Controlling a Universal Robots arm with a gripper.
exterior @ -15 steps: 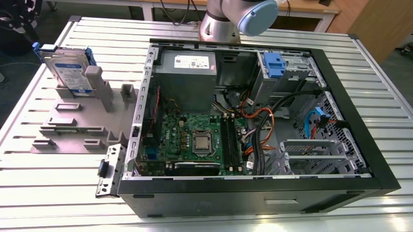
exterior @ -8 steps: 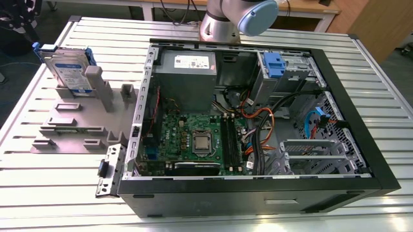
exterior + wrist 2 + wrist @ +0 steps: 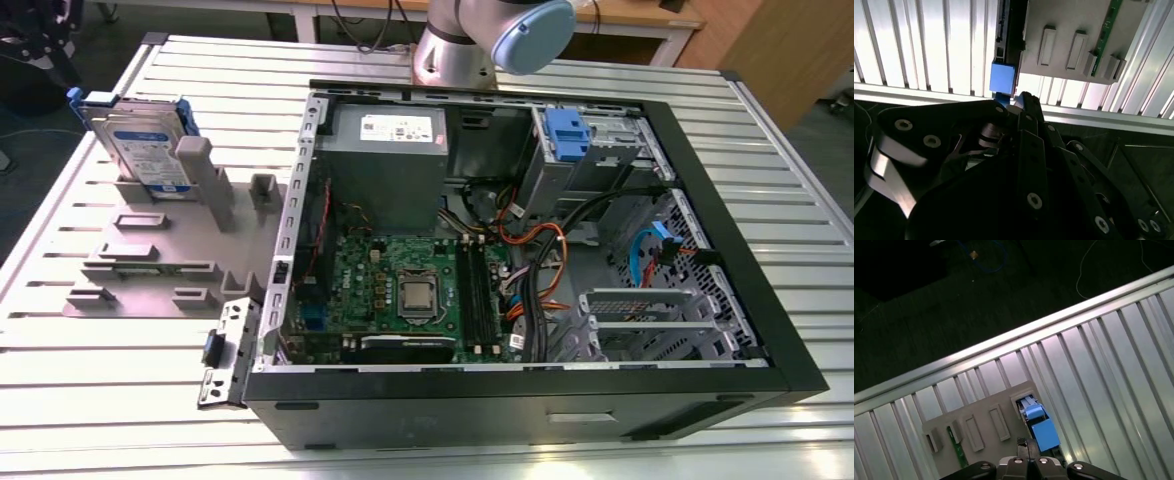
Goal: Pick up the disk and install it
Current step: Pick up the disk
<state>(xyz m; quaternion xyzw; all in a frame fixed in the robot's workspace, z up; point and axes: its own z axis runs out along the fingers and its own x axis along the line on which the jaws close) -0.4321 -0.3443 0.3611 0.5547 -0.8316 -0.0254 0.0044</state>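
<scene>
Disk (image 3: pixel 140 140) upright in grey holder (image 3: pixel 150 268) on slatted surface (image 3: pixel 94 400), upper left of the exterior view. In both wrist views, jaws together, empty, just beside disk's blue end.

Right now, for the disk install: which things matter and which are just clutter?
Job: disk, upright in the grey fixture; gripper, near its blue end; open computer case.
Just there: power supply; motherboard; cable bundle.
</scene>
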